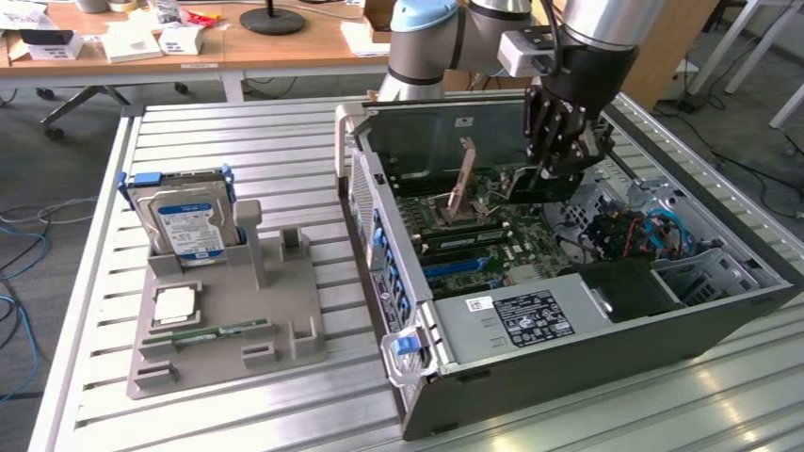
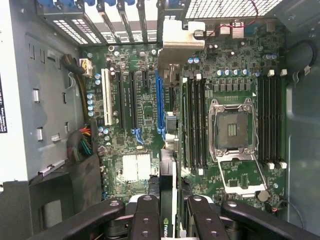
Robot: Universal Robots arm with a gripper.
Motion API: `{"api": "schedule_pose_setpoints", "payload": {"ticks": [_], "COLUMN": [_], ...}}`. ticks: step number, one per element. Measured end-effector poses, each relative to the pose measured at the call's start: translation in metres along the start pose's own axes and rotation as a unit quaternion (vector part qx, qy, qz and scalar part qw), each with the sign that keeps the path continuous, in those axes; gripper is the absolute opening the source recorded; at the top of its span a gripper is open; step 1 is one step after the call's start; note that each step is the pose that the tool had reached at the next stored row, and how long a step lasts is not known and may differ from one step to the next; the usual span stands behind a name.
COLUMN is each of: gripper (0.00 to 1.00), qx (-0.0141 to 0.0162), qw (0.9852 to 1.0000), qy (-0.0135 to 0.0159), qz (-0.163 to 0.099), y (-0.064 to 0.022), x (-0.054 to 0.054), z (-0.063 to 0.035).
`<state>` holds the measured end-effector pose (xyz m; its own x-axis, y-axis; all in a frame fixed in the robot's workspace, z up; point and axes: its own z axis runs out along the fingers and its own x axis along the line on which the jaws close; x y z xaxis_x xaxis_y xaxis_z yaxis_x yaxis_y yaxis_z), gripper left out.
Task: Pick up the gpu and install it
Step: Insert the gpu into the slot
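My gripper [image 1: 551,162] hangs inside the open computer case [image 1: 377,226], shut on the gpu [image 1: 540,185], a dark card held on edge above the motherboard [image 1: 484,240]. In the wrist view the gpu [image 2: 168,170] runs edge-on away from my gripper [image 2: 167,212]. Its silver end bracket [image 2: 175,42] sits near the rear slot openings. The card hovers just beside the long blue slot [image 2: 159,100], roughly parallel to it. Whether the card touches the slot cannot be told.
The empty CPU socket [image 2: 232,127] and memory sticks [image 2: 194,120] lie beside the card. The power supply [image 1: 528,315] and a cable-filled drive cage [image 1: 641,235] crowd the case. On the table, a grey holder [image 1: 233,330] carries a hard drive [image 1: 188,221] and a green memory stick [image 1: 207,331].
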<state>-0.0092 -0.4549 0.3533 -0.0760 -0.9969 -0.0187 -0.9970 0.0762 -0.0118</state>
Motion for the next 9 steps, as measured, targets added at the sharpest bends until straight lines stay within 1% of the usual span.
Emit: {"api": "schedule_pose_setpoints", "payload": {"ticks": [5, 9], "gripper": [0.26, 0.26], "qx": [0.0000, 0.0000], "qw": [1.0000, 1.0000], "qy": [-0.0001, -0.0001], "qz": [0.000, 0.000], "y": [0.0029, 0.0062], "x": [0.0000, 0.0003], "z": [0.0035, 0.0098]}}
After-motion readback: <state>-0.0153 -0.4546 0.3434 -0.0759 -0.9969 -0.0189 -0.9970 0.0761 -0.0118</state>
